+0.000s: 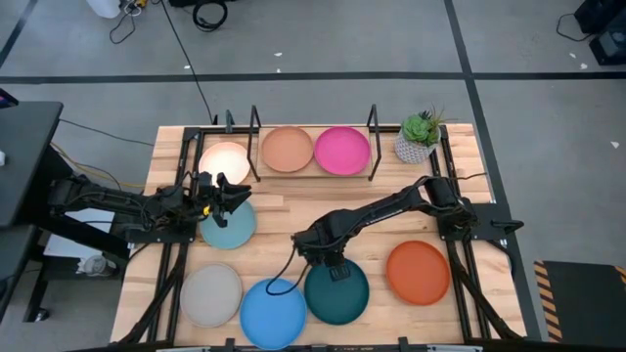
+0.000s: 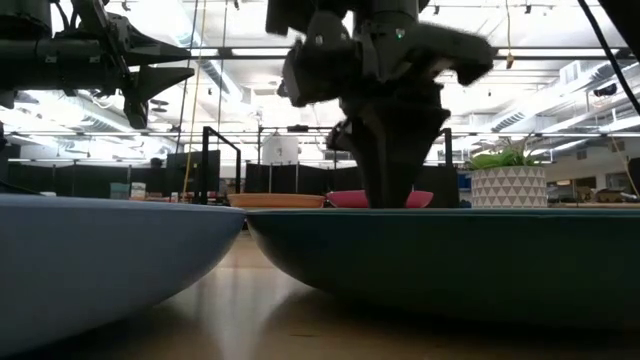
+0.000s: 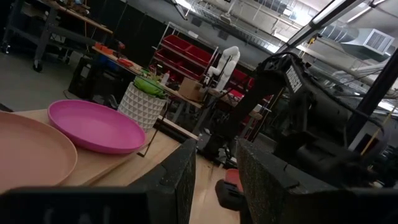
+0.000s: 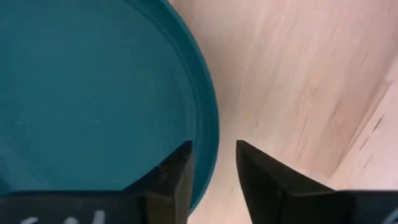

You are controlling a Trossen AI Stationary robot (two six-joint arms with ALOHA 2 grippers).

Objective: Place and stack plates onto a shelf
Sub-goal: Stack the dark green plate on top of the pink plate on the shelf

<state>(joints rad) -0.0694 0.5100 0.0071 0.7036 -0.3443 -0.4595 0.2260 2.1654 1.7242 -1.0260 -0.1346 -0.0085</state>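
My right gripper (image 1: 329,258) (image 4: 214,167) is open and points down at the teal plate (image 1: 336,290) (image 2: 450,255). One finger stands inside the plate's far-left rim (image 4: 210,134) and one outside it. My left gripper (image 1: 225,189) (image 3: 216,180) is open and empty. It hovers between the cream plate (image 1: 225,159) and the pale blue plate (image 1: 230,225). The cream plate lies on the table left of the shelf; the peach plate (image 1: 288,150) (image 3: 31,155) and the magenta plate (image 1: 341,151) (image 3: 96,126) lie flat on the shelf (image 1: 315,129). The orange (image 1: 418,272), bright blue (image 1: 273,311) and grey-beige (image 1: 210,295) plates lie on the table. My right gripper comes from above with its fingers astride the teal plate's far-left rim (image 4: 210,134); the plate lies flat on the table. The fingertips are hidden behind the plate's near rim in the low view, so I cannot tell whether they touch it.
A small potted plant (image 1: 419,137) (image 3: 144,99) stands at the shelf's right end. Black upright rods (image 1: 373,125) frame the shelf. The bright blue plate lies close against the teal plate's left side. Bare wood (image 1: 293,215) shows between the two arms.
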